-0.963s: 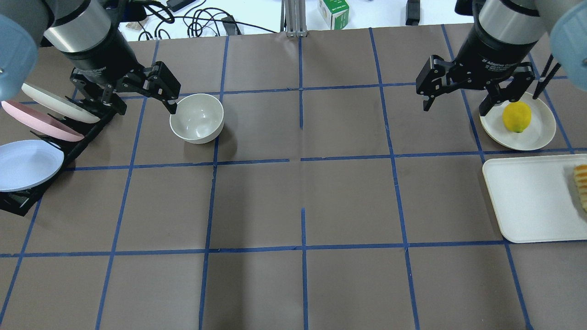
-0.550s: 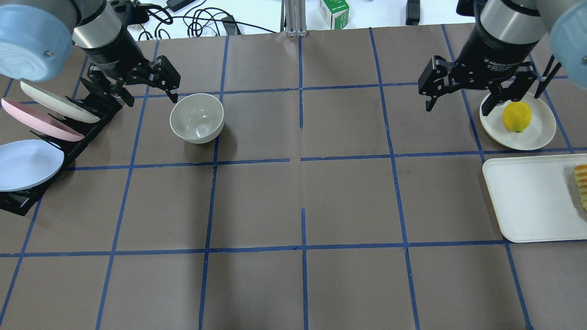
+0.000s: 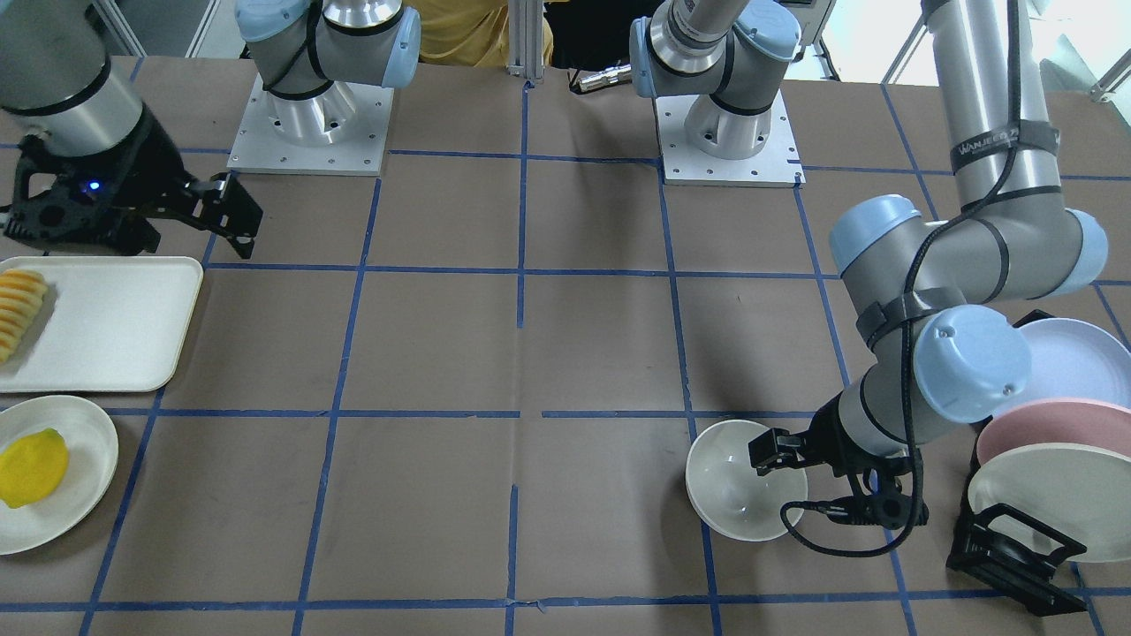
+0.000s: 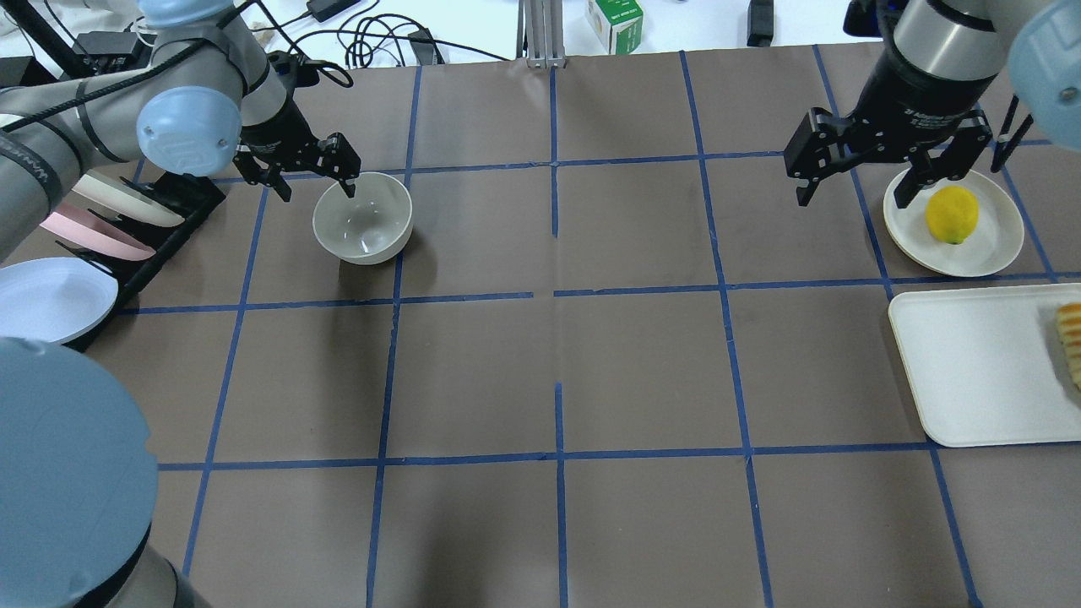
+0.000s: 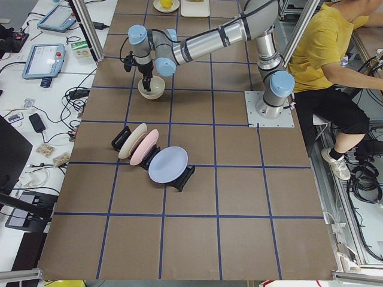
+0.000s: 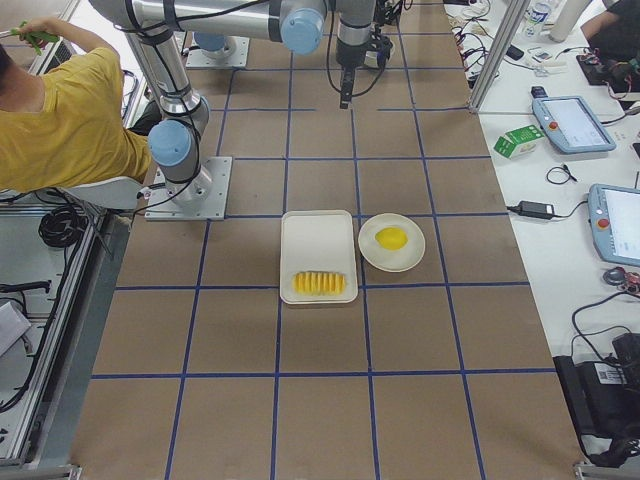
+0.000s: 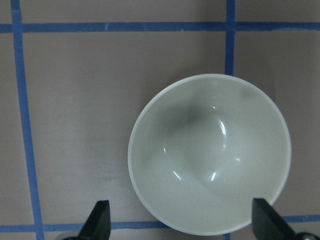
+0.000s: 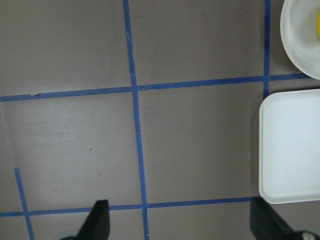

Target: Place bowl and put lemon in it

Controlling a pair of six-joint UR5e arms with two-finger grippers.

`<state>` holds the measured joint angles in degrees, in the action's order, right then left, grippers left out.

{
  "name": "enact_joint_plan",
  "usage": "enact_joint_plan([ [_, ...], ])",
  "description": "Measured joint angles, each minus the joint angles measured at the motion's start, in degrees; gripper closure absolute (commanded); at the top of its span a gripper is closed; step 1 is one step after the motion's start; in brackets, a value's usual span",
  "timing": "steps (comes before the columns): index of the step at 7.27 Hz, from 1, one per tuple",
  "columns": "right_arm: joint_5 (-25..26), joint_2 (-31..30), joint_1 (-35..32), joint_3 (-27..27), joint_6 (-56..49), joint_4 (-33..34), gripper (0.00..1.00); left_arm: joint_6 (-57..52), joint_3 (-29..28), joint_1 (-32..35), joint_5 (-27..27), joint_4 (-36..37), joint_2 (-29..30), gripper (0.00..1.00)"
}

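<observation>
The off-white bowl (image 4: 363, 218) stands upright on the brown table, left of centre; it also shows in the front view (image 3: 747, 480) and fills the left wrist view (image 7: 210, 155). My left gripper (image 4: 314, 184) is open and empty, hovering at the bowl's far-left rim, one fingertip (image 4: 349, 187) over the rim. The yellow lemon (image 4: 952, 214) lies on a flat white plate (image 4: 996, 245) at the far right. My right gripper (image 4: 851, 196) is open and empty, just left of that plate, above the table. The right wrist view shows the plate's edge (image 8: 300, 45), a bit of the lemon and much of a white tray.
A black rack (image 4: 160, 224) with pastel plates stands left of the bowl, close to my left arm. A white tray (image 4: 971, 371) with striped orange-yellow slices (image 4: 1071, 338) lies in front of the lemon plate. Cables and a small box lie beyond the table's far edge.
My left arm has swung round and its gripper has moved right, from beside the rack to over the bowl's rim. The right gripper has drifted slightly right. Bowl and lemon have not moved.
</observation>
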<state>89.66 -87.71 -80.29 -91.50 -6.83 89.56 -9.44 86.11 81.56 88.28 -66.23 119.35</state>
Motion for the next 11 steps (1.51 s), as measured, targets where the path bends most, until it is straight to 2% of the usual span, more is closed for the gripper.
enact_joint_plan([
  [1, -0.2, 1.5, 3.6, 0.1, -4.1, 0.6, 0.00, -0.8, -0.1, -0.7, -0.2, 2.2, 1.9, 0.02],
  [2, 0.0, 3.6, 6.0, 0.1, -6.2, 3.4, 0.00, -1.1, 0.1, -1.0, -0.5, 3.8, 3.3, 0.11],
  [3, 0.3, 6.4, 7.1, 0.2, -7.1, 8.1, 0.00, -1.1, 0.6, -1.1, -0.7, 4.3, 4.0, 0.29],
  [4, 0.4, 9.5, 7.5, 0.3, -7.5, 12.5, 0.00, -1.2, 0.9, -1.1, -0.7, 4.4, 4.3, 0.37],
  [5, 0.5, 12.2, 7.9, 0.5, -8.0, 16.0, 0.00, -1.2, 1.0, -1.1, -0.7, 4.3, 4.5, 0.86],
  [6, 0.5, 14.4, 8.8, 0.6, -9.7, 18.8, 0.00, -1.3, 1.1, -1.2, -0.6, 4.1, 4.4, 1.00],
  [8, 0.3, 18.1, 13.2, 0.8, -16.4, 21.6, 0.00, -1.4, 1.3, -1.2, -0.6, 3.6, 4.3, 1.00],
  [11, 0.4, 24.9, 17.1, 0.9, -22.1, 29.8, 0.00, -1.4, 1.1, -1.2, -1.6, 3.3, 3.4, 1.00],
])
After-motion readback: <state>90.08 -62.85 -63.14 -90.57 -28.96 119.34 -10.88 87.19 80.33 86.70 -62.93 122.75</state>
